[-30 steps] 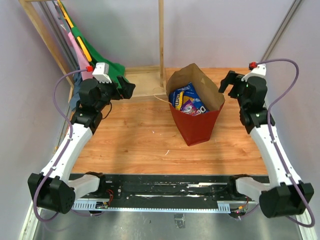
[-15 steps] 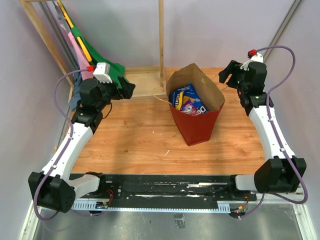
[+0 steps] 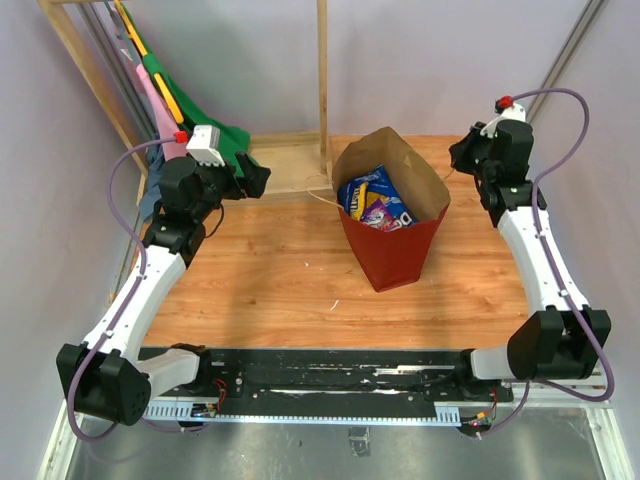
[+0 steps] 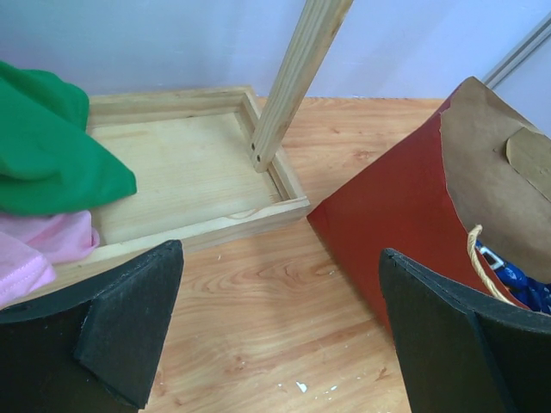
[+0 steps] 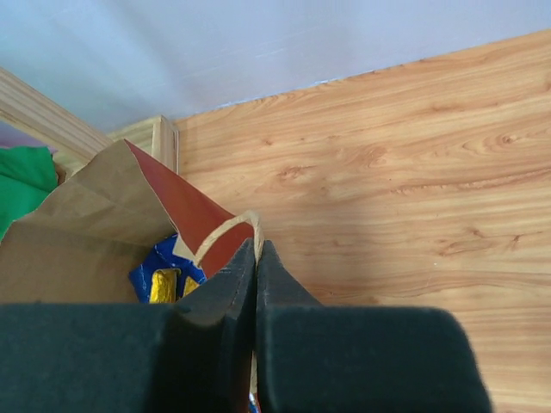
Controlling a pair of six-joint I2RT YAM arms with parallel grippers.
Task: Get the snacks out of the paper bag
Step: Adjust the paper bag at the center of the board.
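The paper bag (image 3: 392,250), dark red outside and brown inside, stands upright mid-table with its mouth open. Inside lie the snacks (image 3: 376,200): a large blue chip bag with a purple packet on it. My right gripper (image 3: 460,156) sits at the bag's right rim. In the right wrist view the right gripper (image 5: 256,247) is shut on the bag's thin string handle (image 5: 225,229), with a blue and yellow packet (image 5: 160,268) showing below. My left gripper (image 3: 258,178) hangs left of the bag, open and holding nothing (image 4: 280,275); the bag's red wall (image 4: 396,202) is at its right.
A shallow wooden tray (image 3: 288,166) lies at the back of the table, left of the bag, with an upright wooden post (image 3: 322,70) at its corner. Green cloth (image 4: 52,155) and pink cloth (image 4: 39,249) hang over the tray's left side.
My right gripper has moved slightly toward the back of the table and its jaws have gone from open to shut on the string handle. The left arm has not moved.
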